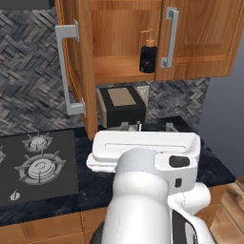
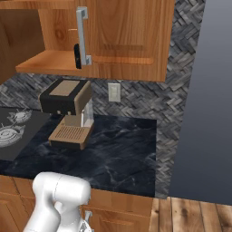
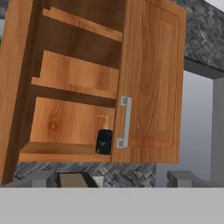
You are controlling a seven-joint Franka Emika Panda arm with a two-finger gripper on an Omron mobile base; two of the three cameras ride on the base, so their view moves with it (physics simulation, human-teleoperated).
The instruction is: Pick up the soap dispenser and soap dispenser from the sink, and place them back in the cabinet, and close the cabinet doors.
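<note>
Black soap dispenser (image 1: 147, 58) back on the cabinet's (image 1: 119, 28) bottom shelf, one door swung wide.

It stands upright at the shelf's right end, partly tucked behind the nearly shut right door (image 1: 200, 33); the left door (image 1: 78, 66) hangs open. Below the cabinet a coffee machine (image 2: 68, 113) sits on the dark bench (image 2: 118, 149). The hand (image 3: 112, 178), fingers spread wide and empty, faces the cabinet from below.

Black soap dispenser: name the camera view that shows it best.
The left base view. There the black soap dispenser stands whole on the cabinet floor, tan pump included. In the right base view only a dark sliver shows behind the right door's handle. In the hand view the right door hides part of it.
</note>
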